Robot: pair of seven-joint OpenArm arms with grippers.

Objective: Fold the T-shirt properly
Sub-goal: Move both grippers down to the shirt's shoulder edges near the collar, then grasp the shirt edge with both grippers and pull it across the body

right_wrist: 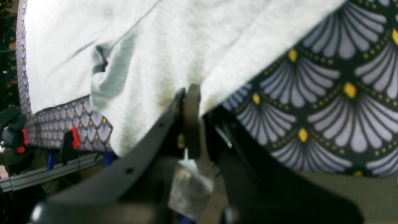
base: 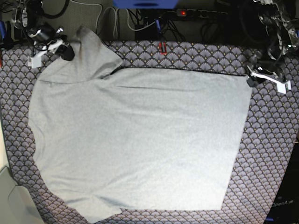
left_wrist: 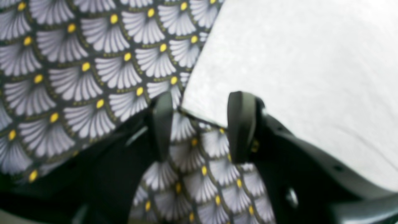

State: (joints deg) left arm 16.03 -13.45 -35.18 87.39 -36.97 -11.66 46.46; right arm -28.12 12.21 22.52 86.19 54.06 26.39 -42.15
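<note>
The large pale grey short-sleeved cotton T-shirt [base: 140, 140] lies spread flat, plain side up, over most of the counter, which is covered by a purple-grey fan-patterned tablecloth with yellow dots [base: 271, 154]. In the base view one sleeve reaches toward the counter's far left corner and the straight hem runs down near its right edge.

At that far left corner the right gripper [right_wrist: 186, 93] has its jaws pressed together on a fold of the T-shirt [right_wrist: 174, 46] — only the right wrist view shows this, with grey cloth pinched between the dark pads and a scrap of it poking out behind them. The same view shows red-handled clamps [right_wrist: 73, 137] along the counter's edge, one of which the base view also makes out.

The left gripper [left_wrist: 199, 124] sits at the far right corner of the T-shirt [left_wrist: 295, 62]. Its wrist view shows the jaws apart, the tablecloth [left_wrist: 93, 62] visible between them and the garment's corner just ahead of the tips, not clasped. From the base view alone this gap cannot be told — the gripper [base: 254, 77] is too small there.
</note>
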